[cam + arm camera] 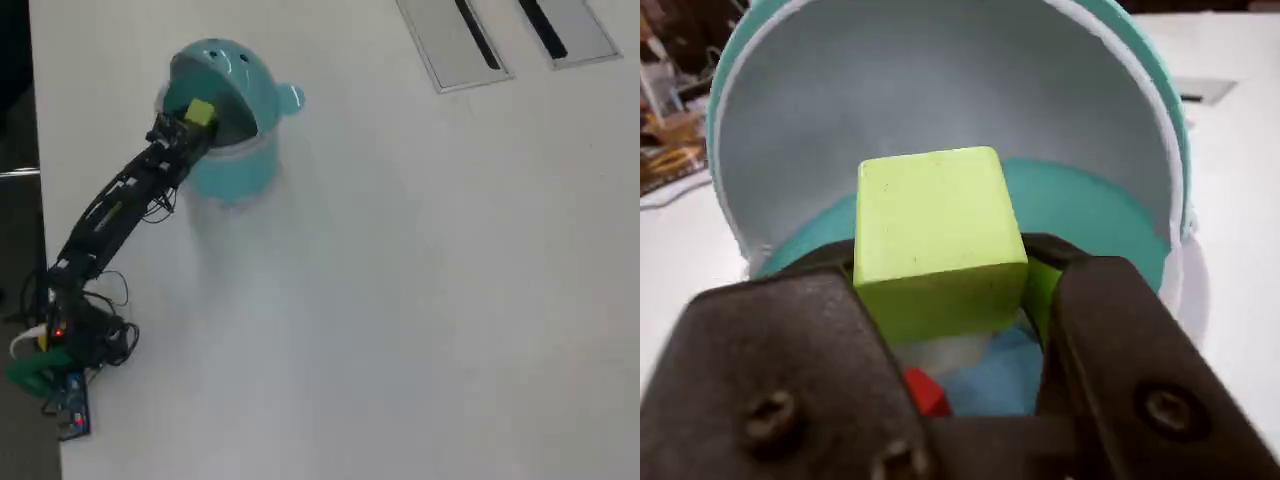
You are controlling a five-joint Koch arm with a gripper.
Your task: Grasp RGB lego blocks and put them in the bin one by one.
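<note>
In the overhead view the arm reaches up from its base at the lower left of the white table [420, 300] to the teal bin [232, 160], which stands near the top left with its domed lid tipped back and a small ear on its right side. The claw [190, 122] sits over the bin's open mouth, pinching the yellow-green block [201, 111] between its jaws.

In the wrist view the block [935, 235] fills the middle, gripped on both sides by the dark jaws, with the lid's pale inner face behind it. Below it, inside the bin, a sliver of red block [925, 392] shows just left of a patch of blue [995, 375] that may be the blue block, though I cannot be sure.

The step in hand looks like the drop-off, likely the last of the three. The next move calls for spreading the jaws so the block falls clear inside, then lifting away without knocking the lid or rim
</note>
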